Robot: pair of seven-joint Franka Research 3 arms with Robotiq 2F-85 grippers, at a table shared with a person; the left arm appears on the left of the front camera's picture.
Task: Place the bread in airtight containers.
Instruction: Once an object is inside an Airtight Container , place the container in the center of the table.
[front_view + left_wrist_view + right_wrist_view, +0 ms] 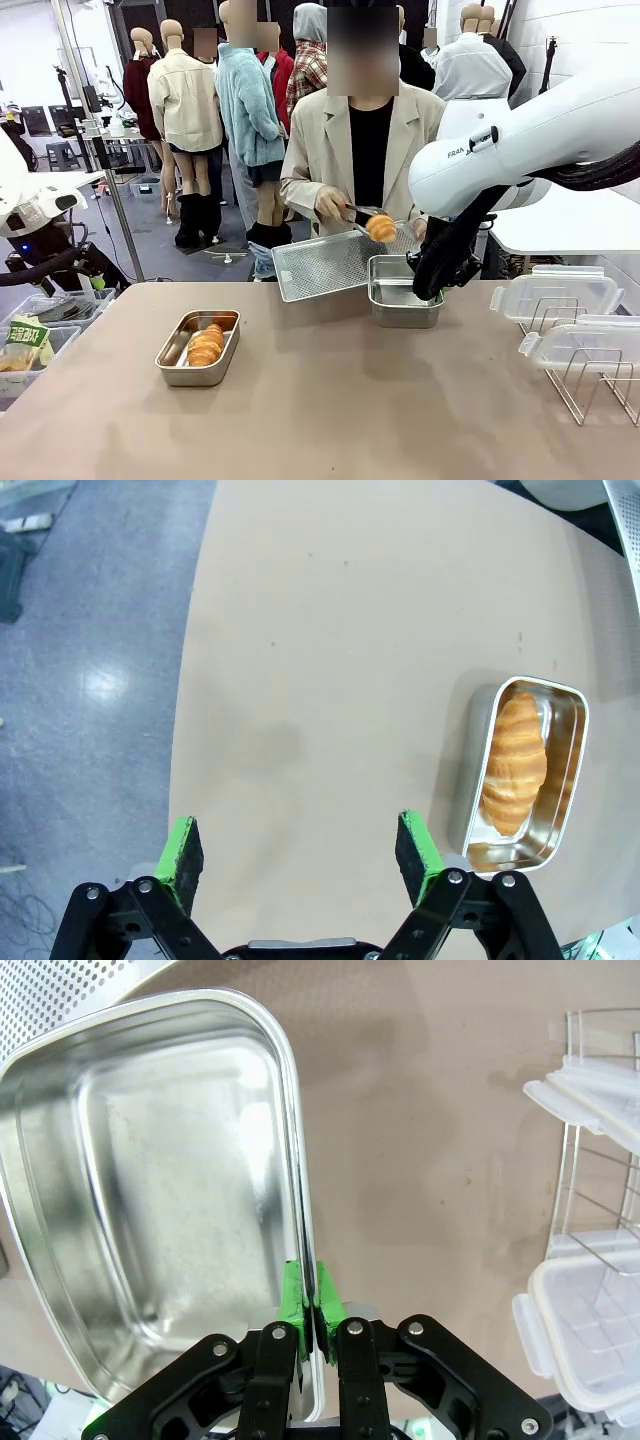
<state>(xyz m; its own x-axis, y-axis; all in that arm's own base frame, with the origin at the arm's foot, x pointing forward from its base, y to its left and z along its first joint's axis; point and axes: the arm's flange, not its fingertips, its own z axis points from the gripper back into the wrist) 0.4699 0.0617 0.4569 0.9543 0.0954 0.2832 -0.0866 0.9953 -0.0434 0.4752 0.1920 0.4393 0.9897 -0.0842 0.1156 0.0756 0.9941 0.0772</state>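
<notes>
One bread roll [206, 345] lies in the steel container [172, 360] at the left of the table. In the left wrist view that roll [515, 763] and its container [572, 780] sit to the right of my left gripper [300, 845], which hangs open over bare tabletop. My right gripper [428, 285] is shut on the rim of the second container [403, 300], which is empty inside [180, 1200]; the pads [292, 1295] pinch its long wall. A person holds the other roll [381, 228] in tongs just above that container.
The person holds a large perforated tray [325, 263] tilted at the far edge, beside the empty container. Two translucent lids [555, 295] [585, 345] rest on a wire rack at the right. A bin with packets [25, 340] stands off the table's left side.
</notes>
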